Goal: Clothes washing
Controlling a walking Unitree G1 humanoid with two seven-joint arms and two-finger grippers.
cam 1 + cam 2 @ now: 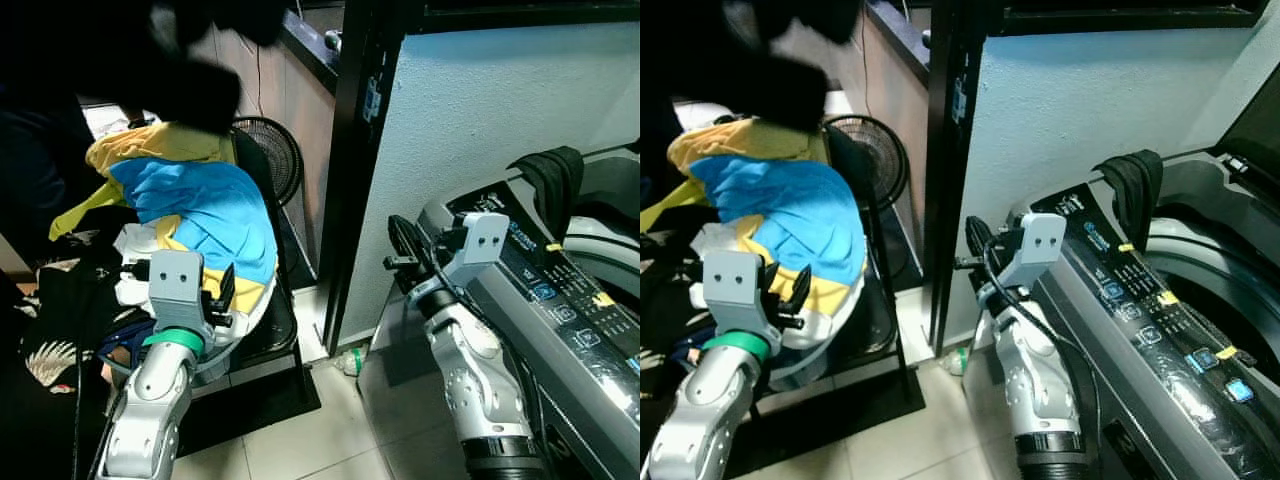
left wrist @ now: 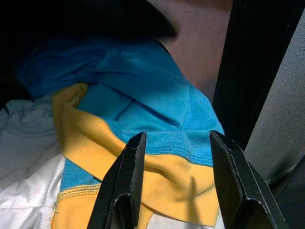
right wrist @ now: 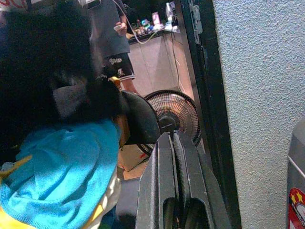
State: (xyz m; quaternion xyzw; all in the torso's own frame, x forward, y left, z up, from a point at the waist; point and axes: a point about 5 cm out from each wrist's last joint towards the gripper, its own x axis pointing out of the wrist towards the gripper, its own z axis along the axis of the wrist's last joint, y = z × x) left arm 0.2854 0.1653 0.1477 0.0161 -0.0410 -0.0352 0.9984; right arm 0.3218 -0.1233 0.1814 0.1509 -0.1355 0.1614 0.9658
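Blue-and-yellow garment (image 1: 200, 215), black fingers (image 2: 228, 176)

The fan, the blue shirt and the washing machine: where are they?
fan (image 1: 270, 155), left eye view, on its round grille.
blue shirt (image 1: 215, 210), left eye view, middle of the cloth.
washing machine (image 1: 1160, 320), right eye view, on its control panel.

Black door post (image 1: 350, 170) and wall (image 1: 470, 120) between laundry pile (image 1: 200, 215) and washer (image 1: 560, 300), floor gap below

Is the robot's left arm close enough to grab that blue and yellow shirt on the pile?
Probably yes. The left gripper is open right in front of the blue and yellow shirt, with nothing between its fingers and the cloth.
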